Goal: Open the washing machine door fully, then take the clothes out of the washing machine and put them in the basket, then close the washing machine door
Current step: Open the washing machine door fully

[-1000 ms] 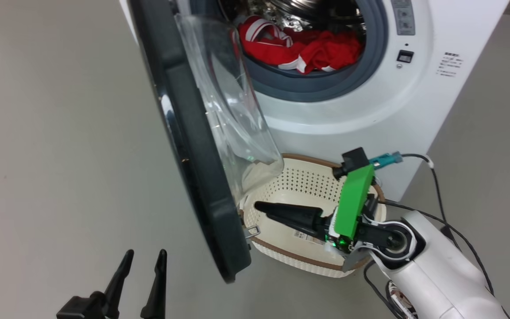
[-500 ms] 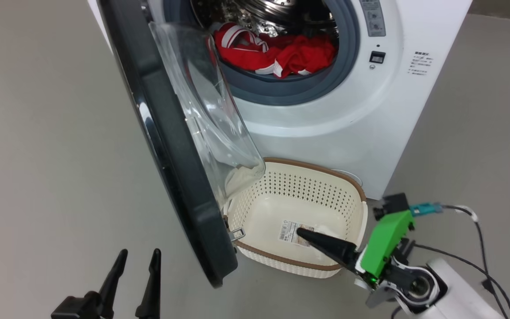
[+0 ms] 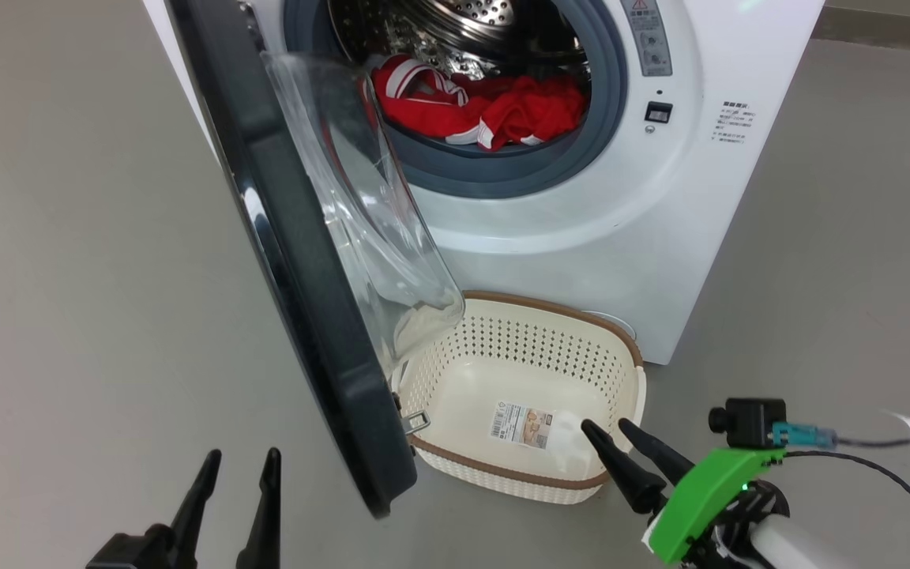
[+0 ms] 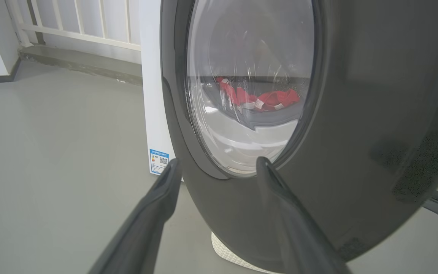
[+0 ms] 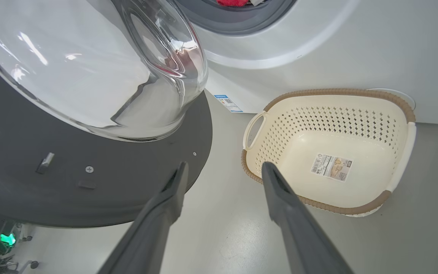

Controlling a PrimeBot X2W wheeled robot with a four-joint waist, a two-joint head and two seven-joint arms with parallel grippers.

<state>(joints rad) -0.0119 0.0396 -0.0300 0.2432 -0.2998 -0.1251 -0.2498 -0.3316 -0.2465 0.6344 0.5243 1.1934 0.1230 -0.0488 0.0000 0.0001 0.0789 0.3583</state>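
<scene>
The white washing machine [image 3: 621, 237] stands ahead with its round black-rimmed door [image 3: 297, 261] swung out toward me, glass bowl facing right. Red clothes [image 3: 494, 107] with white stripes lie in the steel drum. The cream basket [image 3: 530, 490] sits on the floor in front of the machine, holding nothing but a sticker. My right gripper [image 3: 609, 428] is open at the basket's near right corner, holding nothing. My left gripper [image 3: 242, 457] is open low on the left, just outside the door's outer face [image 4: 356, 133]. The basket [image 5: 401, 152] lies ahead of the right fingers.
Grey floor spreads to the left and right of the machine. A black cable [image 3: 881, 466] runs from the camera on my right wrist. A white railing [image 4: 82, 23] and a low step stand behind the machine.
My right gripper has pulled back out of the basket toward the lower right. The head camera has shifted, so more of the drum is in view. The left gripper stays put.
</scene>
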